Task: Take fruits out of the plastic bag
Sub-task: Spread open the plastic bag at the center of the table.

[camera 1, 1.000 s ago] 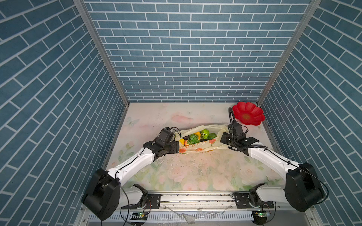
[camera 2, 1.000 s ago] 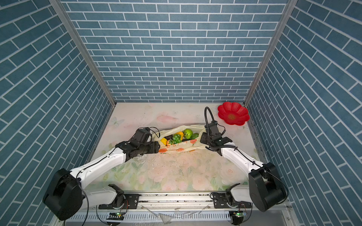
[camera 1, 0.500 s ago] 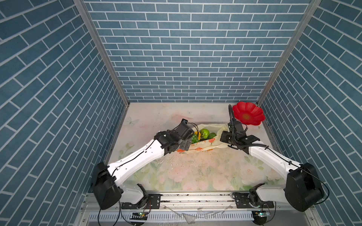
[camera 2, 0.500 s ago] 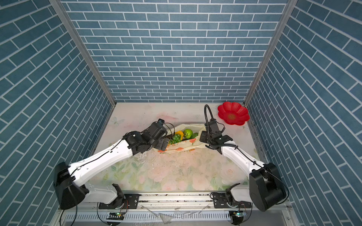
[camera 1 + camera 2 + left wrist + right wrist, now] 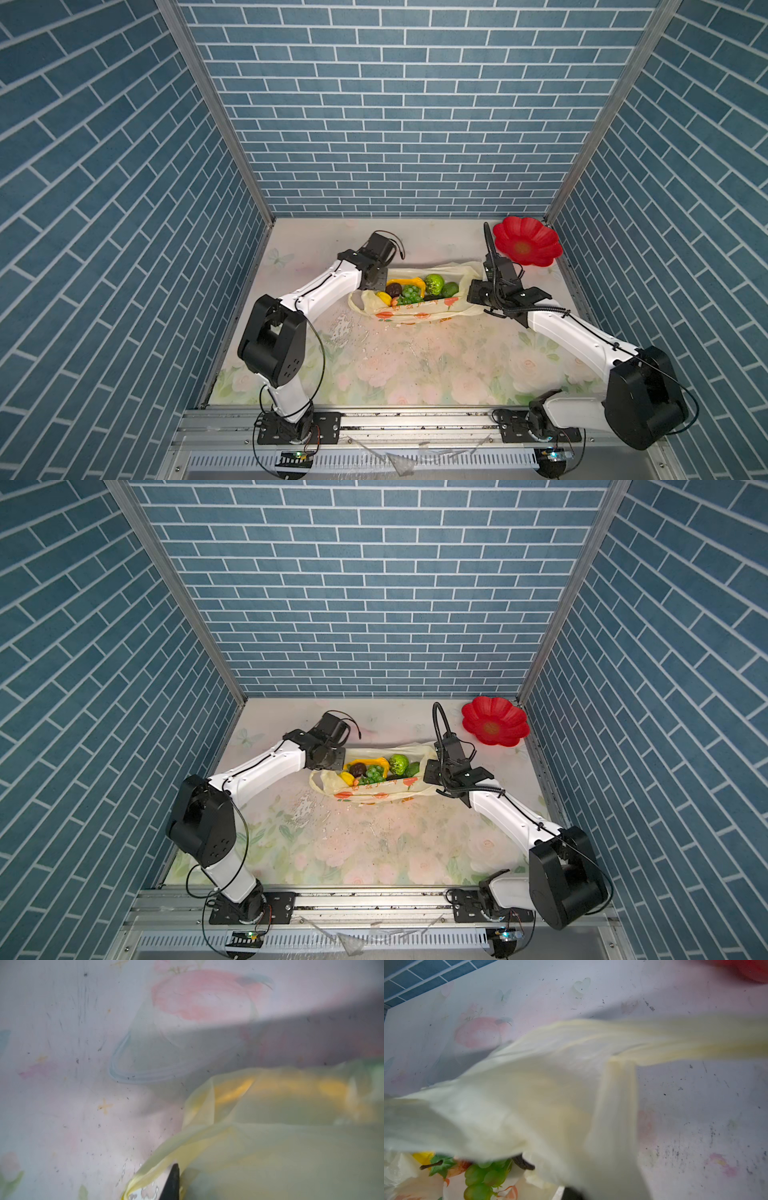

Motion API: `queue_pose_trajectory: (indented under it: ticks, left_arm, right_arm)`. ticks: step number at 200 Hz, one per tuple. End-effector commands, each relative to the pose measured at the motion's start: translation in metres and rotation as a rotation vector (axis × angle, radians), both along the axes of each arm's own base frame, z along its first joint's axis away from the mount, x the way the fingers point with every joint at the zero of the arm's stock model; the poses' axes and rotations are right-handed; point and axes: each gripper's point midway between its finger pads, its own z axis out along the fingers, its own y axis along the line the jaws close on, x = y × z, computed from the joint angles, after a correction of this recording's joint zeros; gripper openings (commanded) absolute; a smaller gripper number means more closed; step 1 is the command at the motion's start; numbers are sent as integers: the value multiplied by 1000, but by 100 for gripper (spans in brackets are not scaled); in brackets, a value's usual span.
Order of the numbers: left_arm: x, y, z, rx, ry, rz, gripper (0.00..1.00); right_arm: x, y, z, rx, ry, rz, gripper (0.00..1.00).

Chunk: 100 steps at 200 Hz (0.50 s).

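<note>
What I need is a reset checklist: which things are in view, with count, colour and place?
bag: one, pale yellow with orange prints, mid-table, mouth open
banana: one, yellow, in the bag
grapes: one bunch, green, in the bag
bumpy fruit: one, green, in the bag
green avocado: one, in the bag
dark avocado: one, in the bag
lemon: one, yellow, bag's left end
plate: one, red, far right corner
table: one, pale floral
walls: three, blue brick
left tool: black, at the bag's left rim, grip unclear
right tool: black, shut on the bag's right end
</note>
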Motion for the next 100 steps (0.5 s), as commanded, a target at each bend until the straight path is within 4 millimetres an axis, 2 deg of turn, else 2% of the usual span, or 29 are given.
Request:
queue_pose_trajectory:
  ticks: [1, 19, 49, 64, 73, 92, 100]
  left_arm:
    - [10, 4, -18, -319, 79, 139, 5]
    - [16, 18, -20, -302, 78, 181, 1]
    - [26, 8, -9, -333, 67, 150, 1]
    - [29, 6, -5, -321, 68, 134, 5]
    - [28, 4, -1, -314, 68, 122, 14]
    - [19, 4, 11, -258, 32, 104, 53]
    - [11, 5, 17, -222, 10, 101, 67]
  right_arm:
    - [2, 7, 5, 64, -31, 58, 0]
    - [5, 14, 6, 119, -26, 83, 0]
    - [11, 24, 10, 145, -21, 114, 0]
    - [14, 27, 10, 150, -17, 120, 0]
    - [15, 27, 9, 151, -11, 120, 0]
    - [14, 30, 8, 167, -2, 120, 0]
    - [13, 29, 7, 174, 0, 116, 0]
